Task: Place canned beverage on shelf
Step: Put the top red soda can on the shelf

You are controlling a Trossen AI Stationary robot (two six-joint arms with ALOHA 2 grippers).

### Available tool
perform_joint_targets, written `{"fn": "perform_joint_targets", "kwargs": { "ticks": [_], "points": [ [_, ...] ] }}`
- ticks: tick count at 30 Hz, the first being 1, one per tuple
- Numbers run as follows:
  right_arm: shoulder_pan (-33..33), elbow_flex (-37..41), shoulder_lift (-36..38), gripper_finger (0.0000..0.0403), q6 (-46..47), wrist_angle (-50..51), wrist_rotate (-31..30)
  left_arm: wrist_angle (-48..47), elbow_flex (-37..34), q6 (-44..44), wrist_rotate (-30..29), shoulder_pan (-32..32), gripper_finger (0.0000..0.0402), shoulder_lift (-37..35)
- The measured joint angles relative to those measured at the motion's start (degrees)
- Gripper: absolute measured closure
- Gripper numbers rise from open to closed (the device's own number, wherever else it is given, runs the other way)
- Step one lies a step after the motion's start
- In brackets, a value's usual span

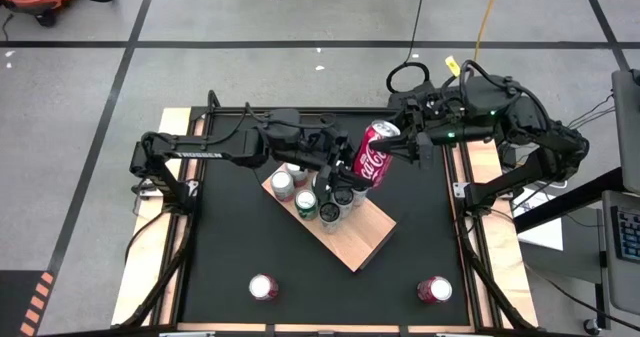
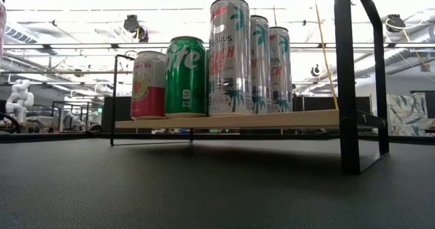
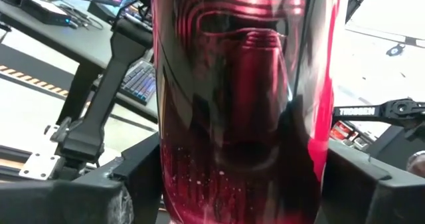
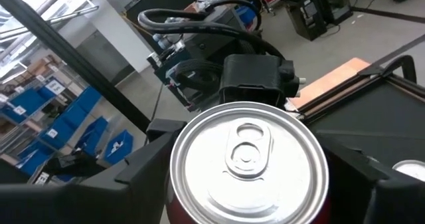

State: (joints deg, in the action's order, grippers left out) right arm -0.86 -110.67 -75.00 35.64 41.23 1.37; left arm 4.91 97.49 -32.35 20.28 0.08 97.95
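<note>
Right tool (image 1: 398,140) pinches the red can (image 1: 374,152) near its lid end, fingers either side; left tool (image 1: 350,173) brackets the lower body, fingers spread just beside the wall, contact unclear; can hangs tilted in the air over the far end of the shelf (image 1: 350,239), above the cans already standing there; likely rigid, smooth, slippery, thin-walled so dentable; best taken mid-body across the width; glossy red, white script, silver lid with pull tab (image 4: 247,147); two spare cans (image 1: 263,288) on the table (image 1: 220,257).
</note>
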Motion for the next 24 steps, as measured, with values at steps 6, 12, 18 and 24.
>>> {"fn": "perform_joint_targets", "kwargs": {
  "ticks": [6, 12, 18, 24],
  "points": [
    [0.0, 0.0, 0.7, 0.0082, -0.2, 1.6, 1.6, 0.1, 0.0, -0.6, 2.7, -0.1, 0.0102, 0.0],
    [0.0, -2.2, 1.4, 0.0033, 2.3, 4.0, 1.9, 2.0, 0.0, 2.5, 3.3, -0.2, 0.0108, 0.0],
    [-1.5, -11.7, -0.4, 0.0023, 2.0, 12.9, 1.2, 3.2, 0.0, 9.3, 5.1, -0.4, 0.0109, -0.2],
    [-1.5, -23.3, -4.1, 0.0023, -1.0, 23.0, 1.1, 3.8, 0.0, 12.2, 4.5, -0.3, 0.0109, -0.2]
  ]
}}
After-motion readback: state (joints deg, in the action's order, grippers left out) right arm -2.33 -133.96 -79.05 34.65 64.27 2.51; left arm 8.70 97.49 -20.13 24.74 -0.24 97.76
